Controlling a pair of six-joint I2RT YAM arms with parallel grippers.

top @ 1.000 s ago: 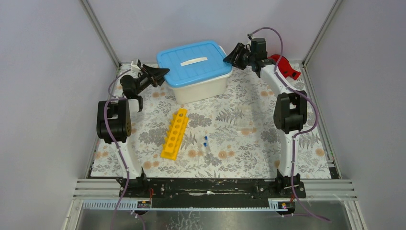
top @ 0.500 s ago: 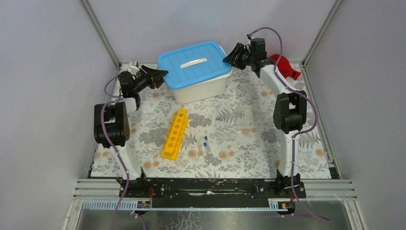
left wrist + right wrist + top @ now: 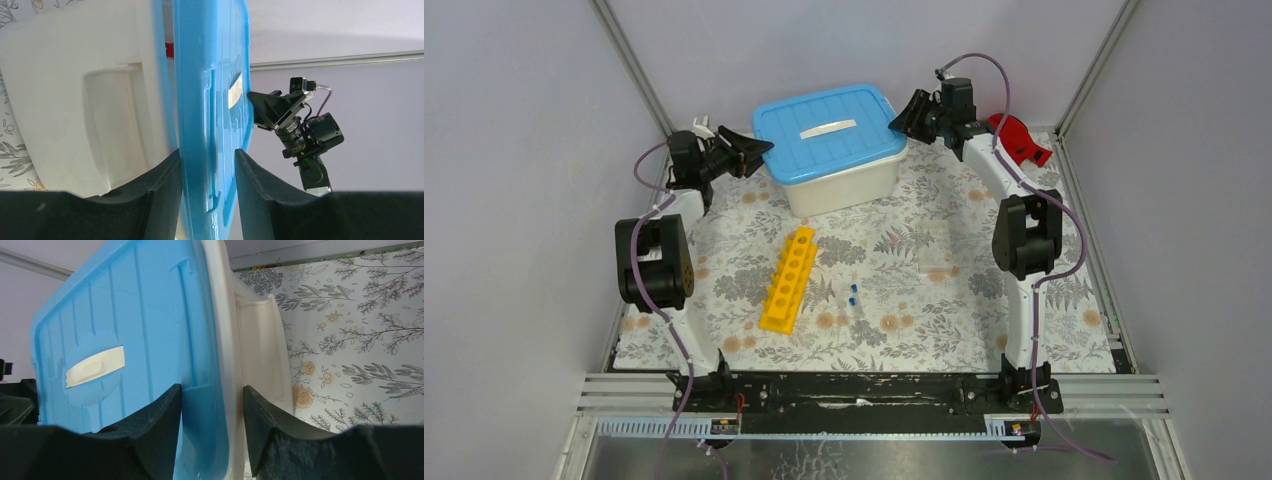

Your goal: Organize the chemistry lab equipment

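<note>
The yellow test-tube rack (image 3: pixel 789 279) lies at an angle on the floral mat, left of centre. Two tiny blue-capped tubes (image 3: pixel 853 293) lie just right of it. No black ring stand is in view. My left gripper (image 3: pixel 759 150) is part open around the left rim of the blue lid (image 3: pixel 824 130); in the left wrist view (image 3: pixel 206 152) its fingers straddle the lid edge (image 3: pixel 210 75). My right gripper (image 3: pixel 899 112) is closed on the right rim; in the right wrist view (image 3: pixel 212 387) one finger lies on the lid (image 3: pixel 125 315) and one under the tub's lip (image 3: pixel 260 350).
The white tub (image 3: pixel 839 185) stands at the back centre of the mat. A red cloth (image 3: pixel 1022 140) lies in the back right corner behind the right arm. A small clear item (image 3: pixel 936 262) lies right of centre. Grey walls enclose the mat on three sides.
The left arm's elbow has swung left and its gripper has sunk a little at the lid's rim. The right gripper and tub have hardly moved. Rack and tubes have not moved.
</note>
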